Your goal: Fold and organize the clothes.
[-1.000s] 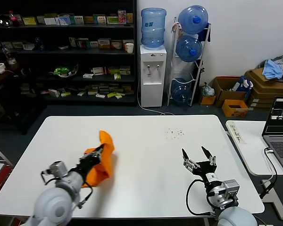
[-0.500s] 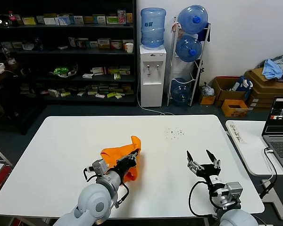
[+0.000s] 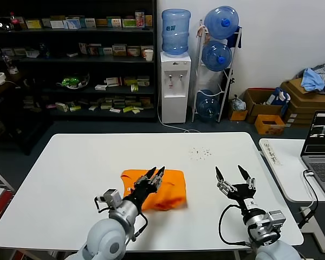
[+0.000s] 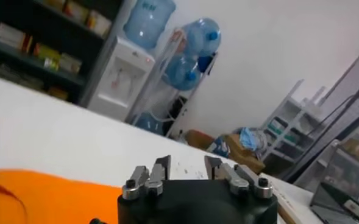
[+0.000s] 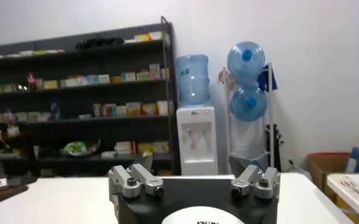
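Observation:
The bright orange T-shirt (image 3: 162, 192) lies folded in a flat rectangle on the white table (image 3: 70, 162), near its middle front. My left gripper (image 3: 155, 173) is open and empty, just above the shirt's near-left part. The shirt's orange edge also shows in the left wrist view (image 4: 39, 198), below and beside the open left gripper (image 4: 187, 167). My right gripper (image 3: 234, 174) is open and empty, raised above the table to the right of the shirt. In the right wrist view the right gripper (image 5: 194, 176) faces the shelves with nothing in it.
A second white table with a laptop (image 3: 319, 157) and a ruler-like strip (image 3: 272, 151) stands to the right. Small dark specks (image 3: 200, 153) lie on the table behind the shirt. Shelves, a water dispenser (image 3: 175, 81) and cardboard boxes (image 3: 292, 103) stand behind.
My left gripper carried the bunched shirt from the table's left towards the middle, let it go and opened. The shirt now lies flat. The right gripper shifted slightly right.

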You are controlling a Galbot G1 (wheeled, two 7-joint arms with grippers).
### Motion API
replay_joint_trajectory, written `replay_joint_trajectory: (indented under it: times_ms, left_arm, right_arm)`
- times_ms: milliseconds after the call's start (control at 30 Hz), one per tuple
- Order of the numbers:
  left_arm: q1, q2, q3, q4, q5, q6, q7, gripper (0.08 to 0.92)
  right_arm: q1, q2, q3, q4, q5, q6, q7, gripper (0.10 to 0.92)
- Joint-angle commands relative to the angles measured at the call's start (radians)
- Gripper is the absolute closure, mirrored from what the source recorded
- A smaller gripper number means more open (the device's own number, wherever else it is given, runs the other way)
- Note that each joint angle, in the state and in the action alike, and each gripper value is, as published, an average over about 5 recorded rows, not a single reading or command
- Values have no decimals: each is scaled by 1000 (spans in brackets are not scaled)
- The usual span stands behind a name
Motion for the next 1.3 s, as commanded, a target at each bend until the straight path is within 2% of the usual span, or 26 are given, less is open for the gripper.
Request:
replay_joint_trajectory:
  times_ms: [33,167,333,567,700,900,1300]
  left_arm:
    - [435,-28,-345,50,439,-437,358,470]
    - [551,-113,-473,100,488,-546,416,340]
    - [594,-219,-517,131,507,-619,441,204]
    - [556,-316,-540,139,522,-648,474,177]
    - [536,-320,-576,153,530,-659,500,177]
    - [536,-281,-623,163,492,-663,526,177]
    - [545,-257,-612,172,456,-665,548,177]
  right_arm:
    - [-54,63,70,-92,-52,205,-183,203]
    - [-96,123,104,-127,-115,263,-236,203]
    - [-147,174,124,-157,-162,317,-299,203]
    - [-157,207,134,-186,-198,387,-315,203]
    - [-150,228,158,-210,-231,428,-311,203]
    - [-151,248,184,-212,-259,458,-305,203]
    - [-139,256,181,-217,-291,461,-306,203]
